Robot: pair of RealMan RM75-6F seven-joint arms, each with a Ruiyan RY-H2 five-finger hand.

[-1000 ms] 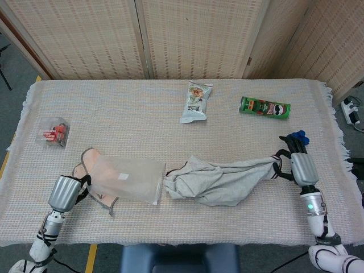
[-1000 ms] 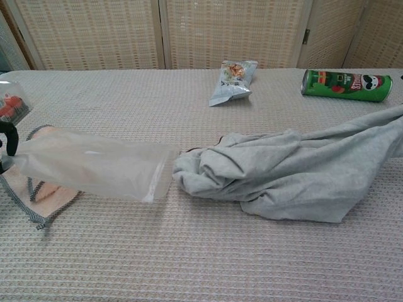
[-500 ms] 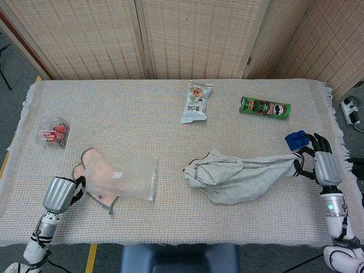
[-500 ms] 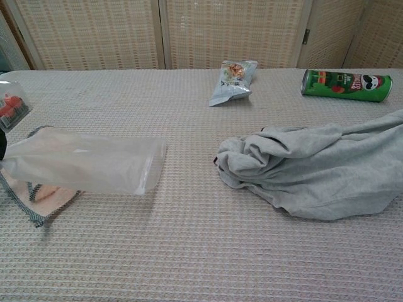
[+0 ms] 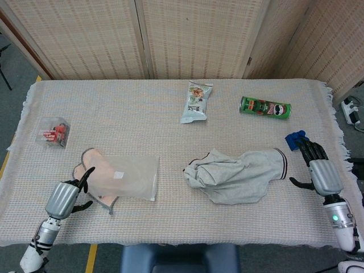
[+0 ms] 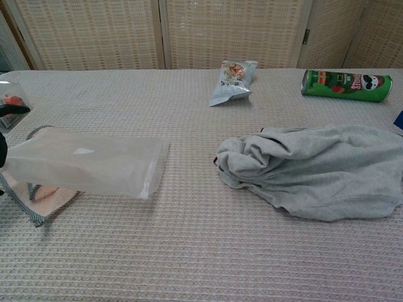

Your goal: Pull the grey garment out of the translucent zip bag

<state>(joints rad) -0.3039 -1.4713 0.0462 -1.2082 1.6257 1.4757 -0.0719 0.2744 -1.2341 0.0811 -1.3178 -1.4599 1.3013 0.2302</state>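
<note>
The grey garment (image 5: 236, 177) lies in a rumpled heap on the table (image 5: 142, 114), right of the middle — fully clear of the translucent zip bag (image 5: 126, 177), with bare cloth between the two. The bag lies flat to the left, its open mouth facing the garment, its far end resting over a peach-coloured cloth with dark trim (image 5: 91, 165).

The right hand (image 5: 318, 170) sits just beside the garment's banded edge, fingers spread and gripping nothing. The left hand (image 5: 68, 196) is at the bag's closed end, fingers apart too — whether they touch the bag I cannot tell.

Toward the back lie a green crisp can (image 5: 265, 107) on its side and a snack packet (image 5: 197, 101); a small clear packet of red items (image 5: 53, 132) sits far left, and something blue (image 5: 296, 139) shows by the right hand's fingertips.
</note>
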